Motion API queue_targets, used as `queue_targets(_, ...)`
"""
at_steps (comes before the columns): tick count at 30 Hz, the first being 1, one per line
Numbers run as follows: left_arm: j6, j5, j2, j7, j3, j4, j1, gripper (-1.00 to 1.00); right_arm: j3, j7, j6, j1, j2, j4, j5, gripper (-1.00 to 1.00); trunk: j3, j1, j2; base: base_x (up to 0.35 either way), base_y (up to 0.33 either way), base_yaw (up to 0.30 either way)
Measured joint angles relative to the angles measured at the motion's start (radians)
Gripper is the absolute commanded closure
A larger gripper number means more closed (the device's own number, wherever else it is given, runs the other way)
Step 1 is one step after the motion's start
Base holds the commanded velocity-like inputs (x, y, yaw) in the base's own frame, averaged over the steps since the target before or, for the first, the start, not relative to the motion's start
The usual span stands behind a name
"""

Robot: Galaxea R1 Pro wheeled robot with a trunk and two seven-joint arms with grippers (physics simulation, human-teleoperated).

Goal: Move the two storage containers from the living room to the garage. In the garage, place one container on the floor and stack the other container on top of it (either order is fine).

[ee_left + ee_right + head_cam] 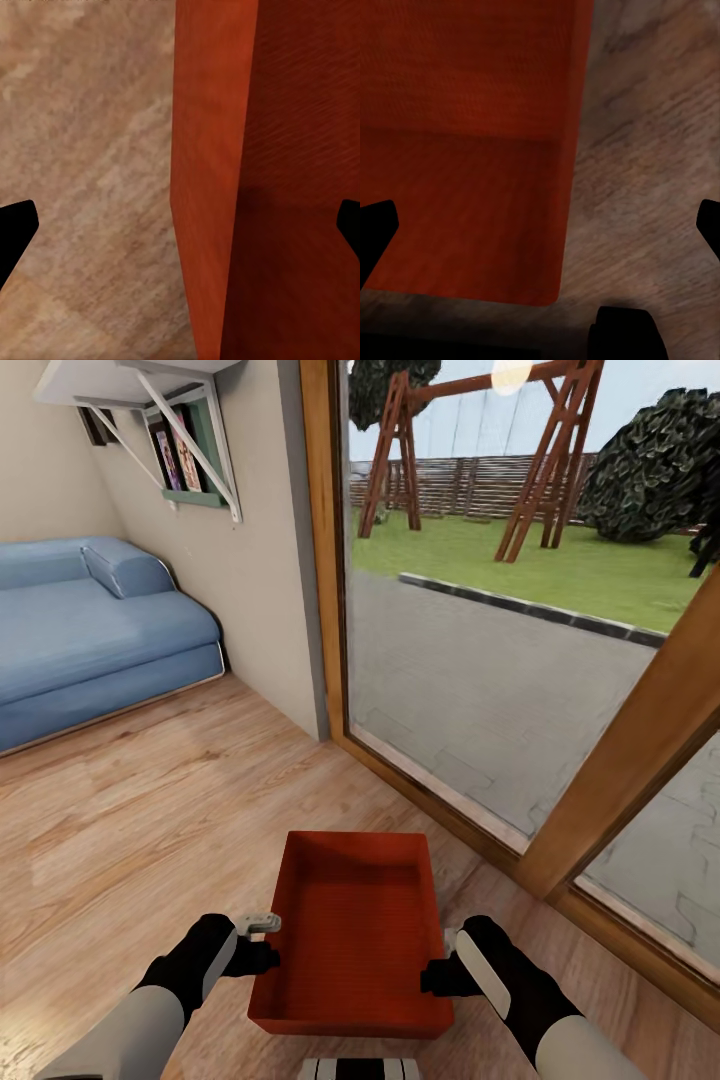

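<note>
Wood-plank floor (pixel 150 800), lidless red-orange container (pixel 355 930)

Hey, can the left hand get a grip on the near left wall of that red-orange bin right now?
Probably yes. The left hand is open at the left wall of the red-orange rectangular open-topped bin, and in the left wrist view that thin wall runs between its fingers, with nothing blocking it.

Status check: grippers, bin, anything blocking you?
Left gripper and right gripper open, each straddling a side wall of the storage container. Nothing gripped. Glass door close ahead-right.
</note>
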Motion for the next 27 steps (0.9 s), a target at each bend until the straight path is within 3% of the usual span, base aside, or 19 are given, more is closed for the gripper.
queue_targets(7,0.0,0.0,0.0,0.0,0.0,0.0,0.0,-1.0,0.0,0.0,0.0,0.0,0.0,0.0,0.0,-1.0,-0.011,0.001,-0.001,0.0,0.0,0.0)
queue_targets(27,0.0,0.0,0.0,0.0,-0.001,0.001,0.0,-1.0,0.0,0.0,0.0,0.0,0.0,0.0,0.0,-1.0,-0.012,0.001,-0.001,0.0,0.0,0.0)
